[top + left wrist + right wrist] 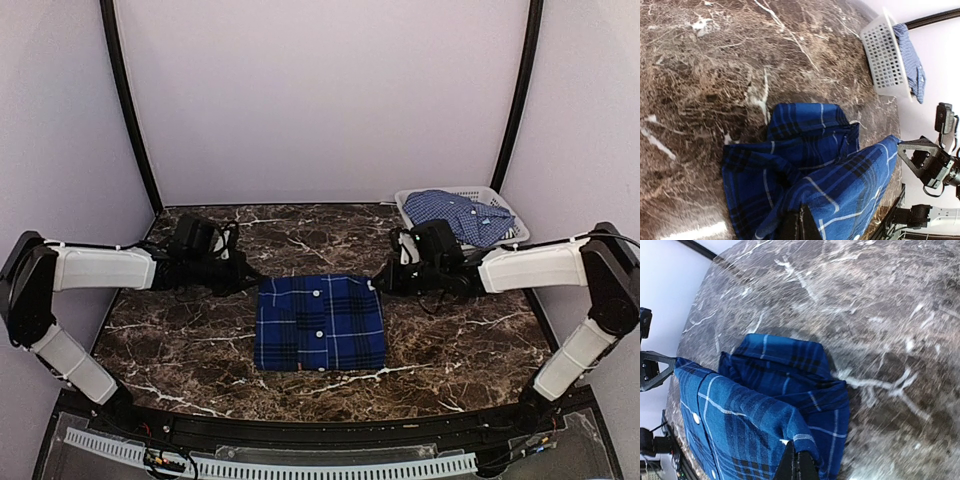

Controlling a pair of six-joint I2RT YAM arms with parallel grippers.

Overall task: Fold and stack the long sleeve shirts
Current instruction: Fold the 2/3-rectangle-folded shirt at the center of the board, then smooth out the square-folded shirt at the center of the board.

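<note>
We are looking at the dark plaid shirt point(320, 325) lying in the middle of the table point(180, 340), buttons up and folded into a tidy rectangle, so we are judging this first fold nearly finished. At its far edge the left gripper point(250, 281) and right gripper point(379, 283) are each pinching a corner tight, cloth bunching around the fingers. Further back on the right, the lighter checked shirt point(462, 214) is sitting crumpled in the basket point(408, 205), waiting to be folded and stacked.

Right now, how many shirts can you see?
2. The dark plaid shirt lies folded centrally; the lighter checked shirt sits in the basket at the far right. Others could hide beneath it.
</note>
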